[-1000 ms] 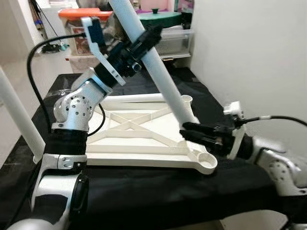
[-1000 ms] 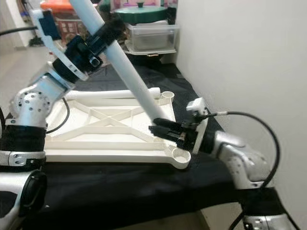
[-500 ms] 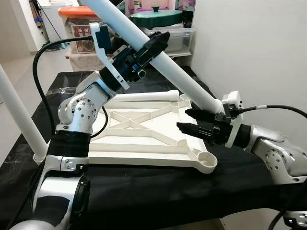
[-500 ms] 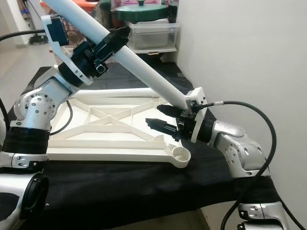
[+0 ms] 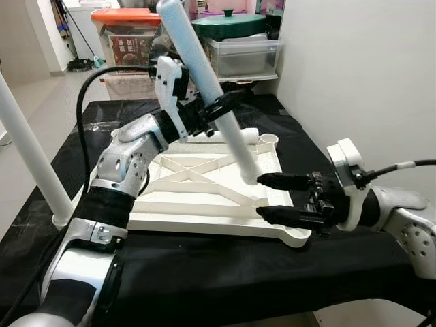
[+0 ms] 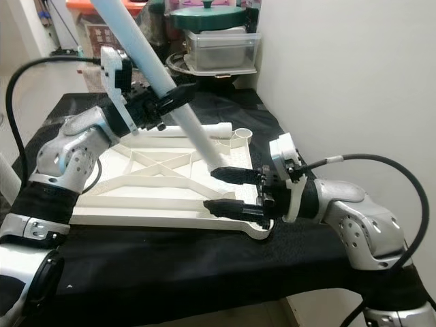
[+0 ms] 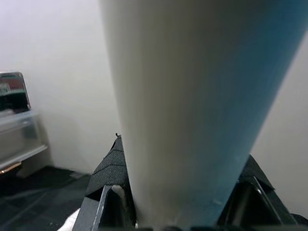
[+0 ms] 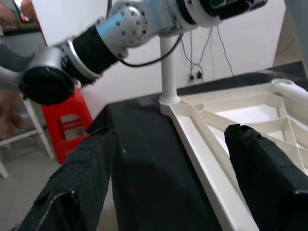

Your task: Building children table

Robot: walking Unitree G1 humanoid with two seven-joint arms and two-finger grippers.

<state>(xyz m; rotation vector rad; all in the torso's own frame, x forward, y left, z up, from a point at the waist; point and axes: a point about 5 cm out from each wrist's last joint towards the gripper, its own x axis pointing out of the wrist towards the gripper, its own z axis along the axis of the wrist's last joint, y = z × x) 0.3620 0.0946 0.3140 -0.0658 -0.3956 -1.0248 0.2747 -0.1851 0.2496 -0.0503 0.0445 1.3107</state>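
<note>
Table leg [image 5: 216, 102] clamped in left gripper [image 5: 216, 112], tilted, low end near right-hand socket [image 5: 298, 236] of upturned tabletop [image 5: 204, 197]. Right gripper [image 5: 269, 197] splayed wide just right, gripping nothing.

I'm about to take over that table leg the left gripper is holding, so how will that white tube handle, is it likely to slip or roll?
The white tube looks rigid: it stays straight though the left gripper holds it mid-length, tilted. Its surface seems smooth and matte, so it may slide through a light grip. Being round, it would probably roll if laid on the black cloth.
</note>
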